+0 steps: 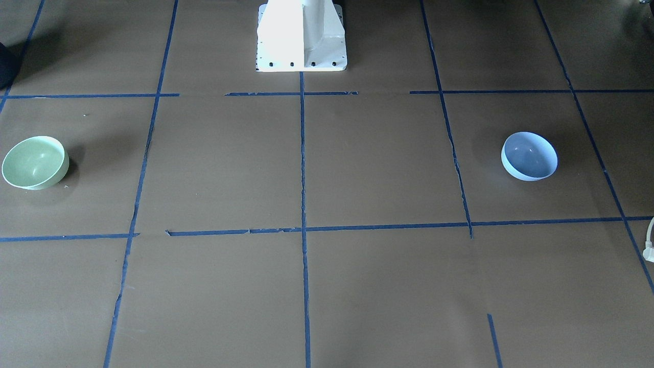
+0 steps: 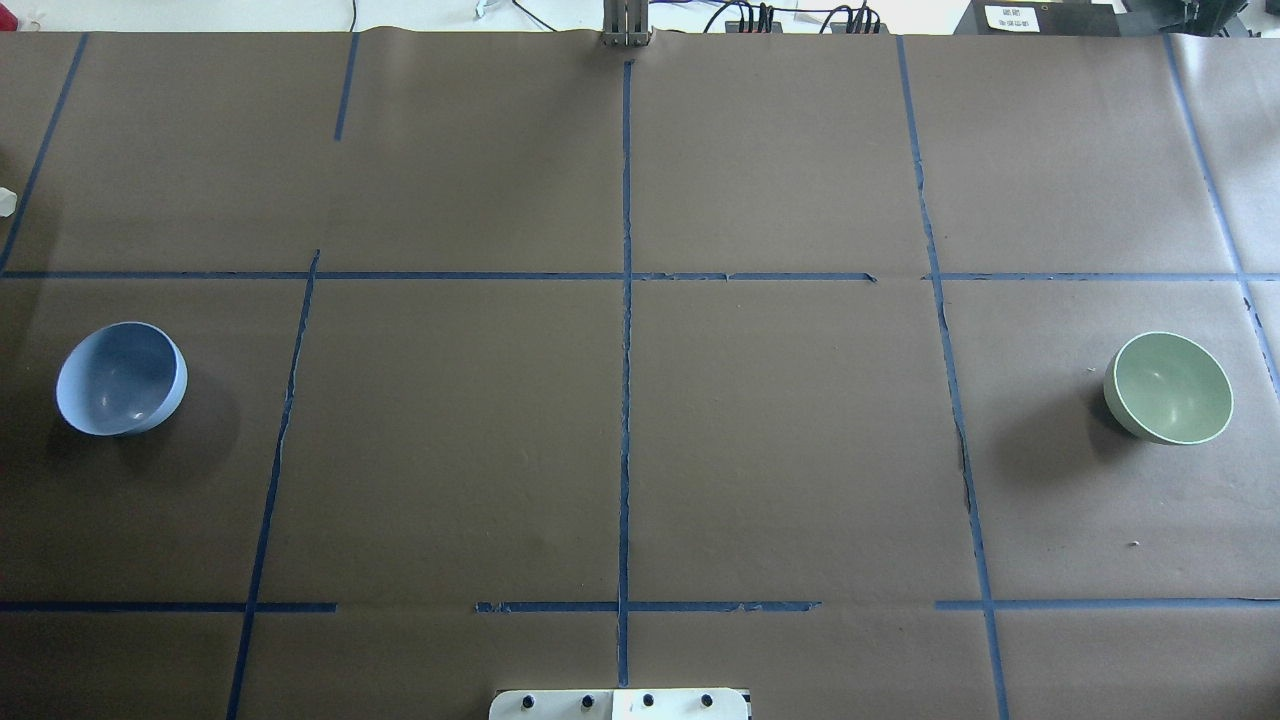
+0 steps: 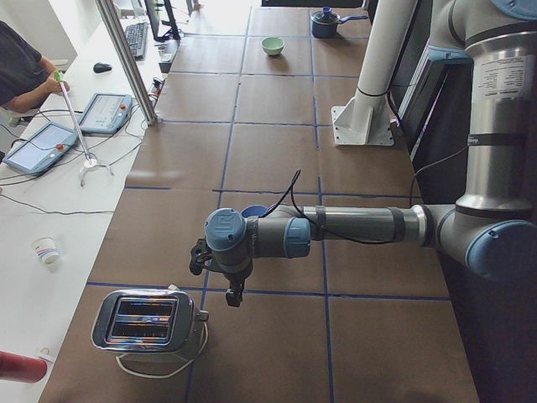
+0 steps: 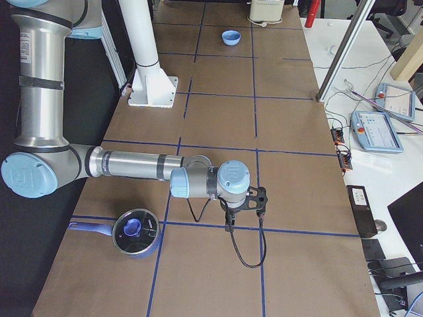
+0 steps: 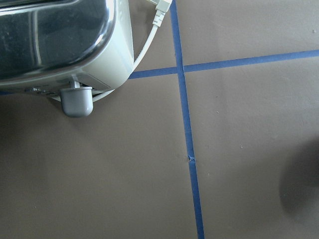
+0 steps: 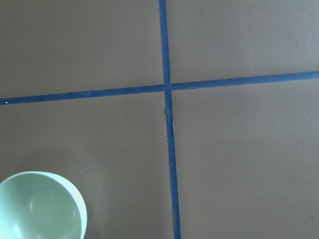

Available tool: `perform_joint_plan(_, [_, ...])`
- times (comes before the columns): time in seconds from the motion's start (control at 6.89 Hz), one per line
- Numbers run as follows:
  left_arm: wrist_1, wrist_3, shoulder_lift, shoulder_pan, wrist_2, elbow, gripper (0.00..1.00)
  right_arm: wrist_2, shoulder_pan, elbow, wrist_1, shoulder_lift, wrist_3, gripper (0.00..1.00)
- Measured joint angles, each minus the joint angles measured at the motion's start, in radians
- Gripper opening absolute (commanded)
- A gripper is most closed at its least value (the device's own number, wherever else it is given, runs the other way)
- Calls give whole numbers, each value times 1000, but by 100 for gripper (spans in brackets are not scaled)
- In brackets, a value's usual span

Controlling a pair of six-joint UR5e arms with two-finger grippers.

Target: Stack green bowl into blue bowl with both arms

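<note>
Plainly, the green bowl [image 2: 1168,388] sits upright and empty at the robot's right end of the table [image 2: 780,450]. The blue bowl [image 2: 121,378] sits upright at the left end, well apart from it.

The green bowl looks light, stiff and glossy, so probably slippery. Its round underside may let it rock when nudged. The best hold is likely the rim, with one finger inside and one outside the wall.

The right gripper [image 4: 229,226] hangs above the table near the green bowl, which shows in the corner of the right wrist view. The left gripper [image 3: 233,294] hangs near the blue bowl. Both appear only in the side views, and their fingers are apart.

Only blue tape lines [image 2: 626,400] lie between the bowls. A toaster [image 3: 149,323] stands beyond the left gripper, and a lidded pot [image 4: 135,232] stands near the right arm; both are out of the direct path. The white pedestal [image 1: 301,36] stands at the robot's edge.
</note>
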Motion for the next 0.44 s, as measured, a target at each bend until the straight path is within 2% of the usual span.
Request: perform_joint_plan(0.44, [1,-3,-19,4,-2,-10,100,2,0,-1,-1,2,0,100])
